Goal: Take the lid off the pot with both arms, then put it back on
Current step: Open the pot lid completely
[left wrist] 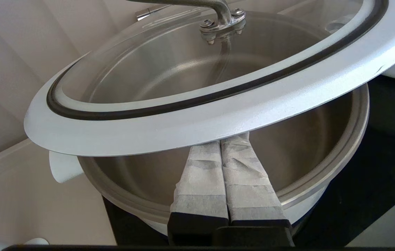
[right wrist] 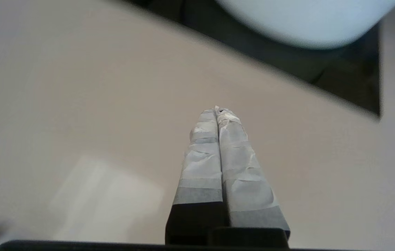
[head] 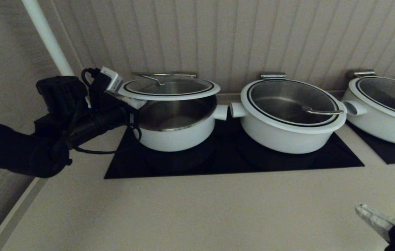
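Left pincer (left wrist: 223, 143) clenched, propping round white-rimmed glass lid (head: 169, 89) above deep white pot (head: 176, 130) near table's far-left corner; probably heavy, slippery, fragile; right pincer (right wrist: 217, 111) clenched, moving

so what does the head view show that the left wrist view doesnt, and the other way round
Only the head view shows two wider lidded pots to the right, and the right gripper low over the counter.

Only the left wrist view shows the left gripper with its fingers pressed together, tips under the lid's white rim, and the handle's bolted foot.

Both show the lid raised above the open pot, tilted, on the black cooktop.
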Robot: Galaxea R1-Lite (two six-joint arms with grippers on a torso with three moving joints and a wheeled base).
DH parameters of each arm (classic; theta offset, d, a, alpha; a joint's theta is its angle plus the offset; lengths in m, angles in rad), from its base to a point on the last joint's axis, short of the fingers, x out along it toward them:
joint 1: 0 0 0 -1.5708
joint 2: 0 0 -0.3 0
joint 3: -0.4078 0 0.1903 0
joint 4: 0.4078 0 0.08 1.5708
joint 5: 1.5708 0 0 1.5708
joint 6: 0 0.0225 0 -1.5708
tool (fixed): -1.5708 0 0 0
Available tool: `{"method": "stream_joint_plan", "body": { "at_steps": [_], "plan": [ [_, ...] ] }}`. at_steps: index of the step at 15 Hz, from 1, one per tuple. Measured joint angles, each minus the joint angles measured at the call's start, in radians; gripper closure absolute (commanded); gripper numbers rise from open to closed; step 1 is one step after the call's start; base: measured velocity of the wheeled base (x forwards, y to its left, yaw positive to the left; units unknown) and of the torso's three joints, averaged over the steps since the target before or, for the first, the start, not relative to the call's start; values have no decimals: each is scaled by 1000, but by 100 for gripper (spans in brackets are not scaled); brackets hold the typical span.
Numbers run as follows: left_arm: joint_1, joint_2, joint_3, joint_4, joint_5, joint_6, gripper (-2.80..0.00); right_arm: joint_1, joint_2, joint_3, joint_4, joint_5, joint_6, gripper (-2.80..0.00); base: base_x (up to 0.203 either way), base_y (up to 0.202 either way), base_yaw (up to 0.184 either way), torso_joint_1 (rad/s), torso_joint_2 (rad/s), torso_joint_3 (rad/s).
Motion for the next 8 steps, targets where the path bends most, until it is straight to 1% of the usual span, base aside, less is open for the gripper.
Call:
{"method": "stream_joint_plan", "body": {
  "at_steps": [2, 5, 7, 8],
  "plan": [
    [0, 0, 0, 0, 0, 0, 0, 0, -107, 0, 155, 33, 7, 0, 0, 0, 0, 0, 0, 0],
    [0, 2, 0, 0, 0, 0, 0, 0, -325, 1, 406, 138, 29, 0, 0, 0, 0, 0, 0, 0],
    [0, 2, 0, 0, 0, 0, 0, 1, -484, -3, 581, 178, 46, 0, 0, 0, 0, 0, 0, 0],
    [0, 2, 0, 0, 0, 0, 0, 2, -555, -7, 669, 190, 68, 0, 0, 0, 0, 0, 0, 0]
  ]
}}
